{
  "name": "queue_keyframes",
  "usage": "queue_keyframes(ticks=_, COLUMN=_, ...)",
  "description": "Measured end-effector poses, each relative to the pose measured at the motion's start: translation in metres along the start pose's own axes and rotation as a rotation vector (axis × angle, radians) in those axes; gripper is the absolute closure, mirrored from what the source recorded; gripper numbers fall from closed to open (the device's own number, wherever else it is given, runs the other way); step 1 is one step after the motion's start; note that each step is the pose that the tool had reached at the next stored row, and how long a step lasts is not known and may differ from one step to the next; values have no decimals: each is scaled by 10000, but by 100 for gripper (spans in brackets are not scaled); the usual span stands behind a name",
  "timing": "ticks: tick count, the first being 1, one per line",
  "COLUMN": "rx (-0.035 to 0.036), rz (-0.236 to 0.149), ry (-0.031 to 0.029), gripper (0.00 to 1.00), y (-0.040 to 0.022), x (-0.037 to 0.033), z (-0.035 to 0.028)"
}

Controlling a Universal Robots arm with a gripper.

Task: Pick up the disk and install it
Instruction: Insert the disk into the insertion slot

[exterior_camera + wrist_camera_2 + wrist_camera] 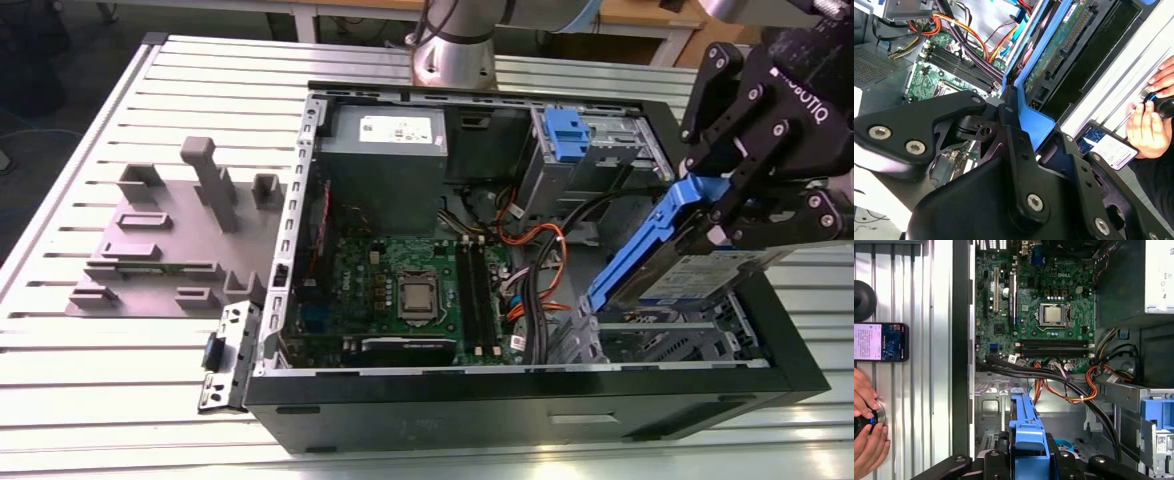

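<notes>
Starting from the exterior view's left, a grey fixture (160, 240) stands on the slatted table (80, 380), well apart from the work, so I judge no danger there. Next comes the open computer case (534, 405) with its motherboard (400, 290) lying flat inside. Then come the orange and black cables (534, 245), which run near the place where the disk (687, 275) hangs. The gripper (731, 215) is closed on the disk, clamped on the blue rail (654, 245) at one end. The disk is tilted in the air above the drive bay (667, 340), at the corner of the case on the exterior view's right. Because the grip takes one end, I think the long free part could swing or slip if it meets the bay edge at an angle. The cables could also be caught under the disk, because they lie so near to the bay. The tilt itself could make the rails miss their guides and jam. The exterior view gives the whole tilt of the disk and its label side. The second wrist view gives instead the green circuit board side (1064, 45), and a person's hand (1149, 125) on a black knob (1166, 106) near a phone (1106, 150) on the table outside the case. The first wrist view looks straight down on the processor socket (1054, 315) and shows the cables crossing beyond the blue rail.
</notes>
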State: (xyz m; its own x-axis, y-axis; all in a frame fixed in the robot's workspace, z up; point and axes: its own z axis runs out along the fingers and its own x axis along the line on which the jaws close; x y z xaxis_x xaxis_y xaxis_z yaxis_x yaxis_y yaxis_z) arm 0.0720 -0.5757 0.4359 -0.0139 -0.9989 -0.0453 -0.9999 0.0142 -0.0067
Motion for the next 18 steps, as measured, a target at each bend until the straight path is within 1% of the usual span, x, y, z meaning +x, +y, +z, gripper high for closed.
queue_keyframes(ticks=8, rx=0, rz=2, ry=5, gripper=64, y=-2, x=12, z=39)
queue_keyframes(ticks=18, rx=0, rz=2, ry=1, gripper=64, y=-1, x=22, z=143)
